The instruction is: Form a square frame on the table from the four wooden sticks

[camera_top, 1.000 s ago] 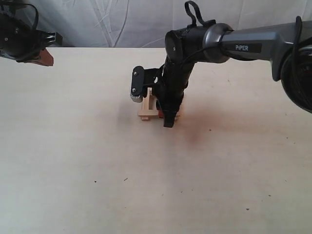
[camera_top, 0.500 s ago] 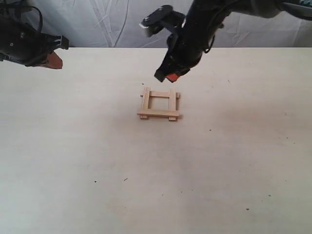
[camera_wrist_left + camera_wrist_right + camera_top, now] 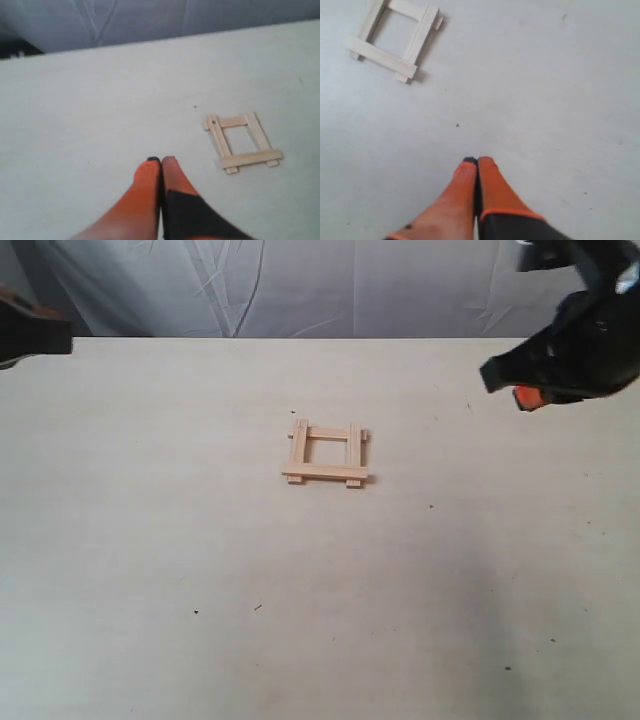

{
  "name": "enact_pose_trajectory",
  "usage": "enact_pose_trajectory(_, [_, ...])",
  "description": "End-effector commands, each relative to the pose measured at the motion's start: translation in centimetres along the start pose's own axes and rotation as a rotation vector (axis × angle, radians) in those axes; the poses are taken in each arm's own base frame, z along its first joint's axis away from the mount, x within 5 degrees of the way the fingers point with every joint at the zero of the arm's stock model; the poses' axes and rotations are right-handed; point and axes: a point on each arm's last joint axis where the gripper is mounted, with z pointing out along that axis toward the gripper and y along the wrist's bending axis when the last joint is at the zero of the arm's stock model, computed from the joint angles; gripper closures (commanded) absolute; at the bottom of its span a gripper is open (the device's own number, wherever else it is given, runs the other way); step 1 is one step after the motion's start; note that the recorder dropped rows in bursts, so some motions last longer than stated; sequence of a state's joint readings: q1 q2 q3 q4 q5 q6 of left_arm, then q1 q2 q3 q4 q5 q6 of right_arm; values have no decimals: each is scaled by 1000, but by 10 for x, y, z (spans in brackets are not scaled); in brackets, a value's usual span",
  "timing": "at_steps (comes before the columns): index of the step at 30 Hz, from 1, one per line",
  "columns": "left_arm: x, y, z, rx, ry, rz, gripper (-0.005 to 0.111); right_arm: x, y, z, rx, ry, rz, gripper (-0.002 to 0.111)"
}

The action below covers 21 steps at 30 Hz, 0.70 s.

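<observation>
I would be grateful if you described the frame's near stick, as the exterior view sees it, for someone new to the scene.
Near the middle of the pale table lies a small square wooden frame. The near stick is its side facing the exterior camera. It rests on top of the two side sticks, whose tips poke out past it.
</observation>
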<state>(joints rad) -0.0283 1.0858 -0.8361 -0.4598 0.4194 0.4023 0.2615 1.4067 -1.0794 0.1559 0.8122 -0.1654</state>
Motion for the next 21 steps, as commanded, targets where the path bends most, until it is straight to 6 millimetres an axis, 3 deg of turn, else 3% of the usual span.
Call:
enact_pose_trajectory(1, [24, -2, -44, -60, -224, -3, 107, 57, 1, -42, 84, -289, -8, 109])
enact_pose_trajectory(5, [51, 1, -67, -116, -386, -25, 107, 110, 4, -54, 111, -534, -15, 109])
enact_pose_trajectory(8, [69, 1, -73, -120, -401, -26, 107, 138, 5, -56, 128, -695, -16, 109])
enact_pose_trajectory(11, [75, -1, -78, -113, -401, -4, 107, 161, 7, -61, 129, -748, -20, 109])
enact_pose_trajectory(21, [75, -2, -84, -108, -418, -1, 107, 182, 11, -85, 129, -880, -32, 109])
